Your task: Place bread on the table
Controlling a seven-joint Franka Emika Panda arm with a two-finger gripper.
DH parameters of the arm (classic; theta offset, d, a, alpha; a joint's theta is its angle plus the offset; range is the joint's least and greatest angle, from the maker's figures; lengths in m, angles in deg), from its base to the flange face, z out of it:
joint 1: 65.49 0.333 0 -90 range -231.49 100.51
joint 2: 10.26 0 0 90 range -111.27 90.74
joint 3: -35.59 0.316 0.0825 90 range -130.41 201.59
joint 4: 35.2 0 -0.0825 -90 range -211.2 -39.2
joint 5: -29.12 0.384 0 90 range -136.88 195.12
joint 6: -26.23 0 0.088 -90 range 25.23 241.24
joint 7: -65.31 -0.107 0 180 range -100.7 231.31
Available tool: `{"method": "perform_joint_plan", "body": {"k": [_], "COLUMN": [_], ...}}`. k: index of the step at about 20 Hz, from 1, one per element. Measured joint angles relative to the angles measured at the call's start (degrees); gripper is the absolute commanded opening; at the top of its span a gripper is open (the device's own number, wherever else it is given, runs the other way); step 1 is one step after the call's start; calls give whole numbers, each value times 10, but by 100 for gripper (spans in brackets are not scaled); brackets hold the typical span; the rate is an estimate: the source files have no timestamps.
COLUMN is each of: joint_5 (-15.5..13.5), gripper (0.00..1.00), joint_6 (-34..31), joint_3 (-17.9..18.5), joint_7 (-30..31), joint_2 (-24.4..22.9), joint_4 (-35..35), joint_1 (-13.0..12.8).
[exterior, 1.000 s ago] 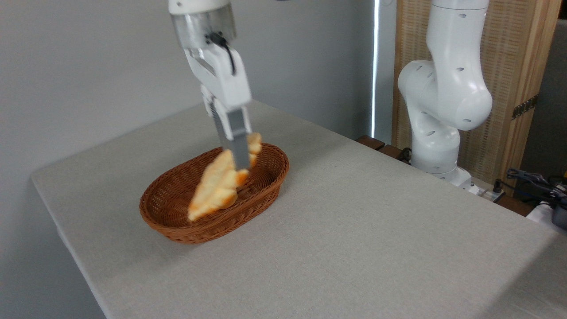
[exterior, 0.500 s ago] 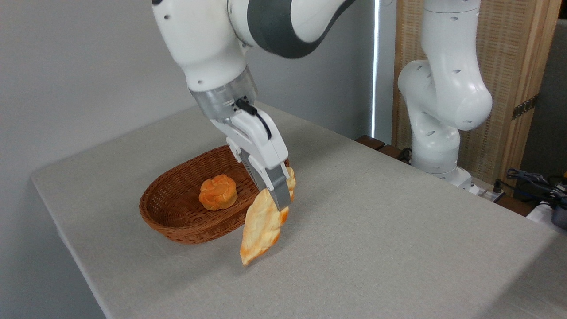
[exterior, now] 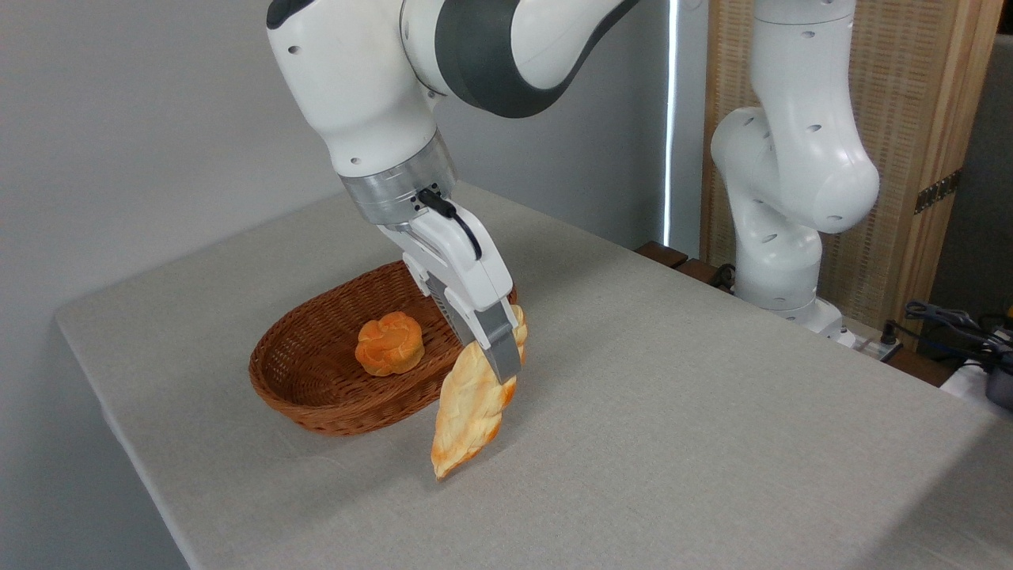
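The bread [exterior: 468, 405] is a long, flat, leaf-shaped loaf, pale gold with browner bumpy edges, hanging nearly upright with its pointed lower end right at the surface [exterior: 673, 412]; whether the tip touches the cloth I cannot tell. The tool [exterior: 506, 360] is clamped on its upper part, the near finger lying across the crust. It hangs just outside the right end of the wicker basket [exterior: 316, 396], where a small orange knotted bun [exterior: 388, 343] sits alone. To the right and front lies broad bare cloth; the surface's back edge runs behind the basket.
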Motion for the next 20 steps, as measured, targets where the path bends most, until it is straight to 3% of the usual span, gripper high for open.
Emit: {"method": "perform_joint_plan", "body": {"k": [8,11,15,20], "joint_5": [-1,-23,-29,-30], "gripper": [100,100,100,100], "joint_6": [0,1,2,19], "joint_3": [-1,-1,-1,-1], "joint_7": [0,0,3,51], "joint_2": [0,-4,-20,-37], "joint_4": [1,12,58,89], "joint_1": [-1,-1,-1,-1]}}
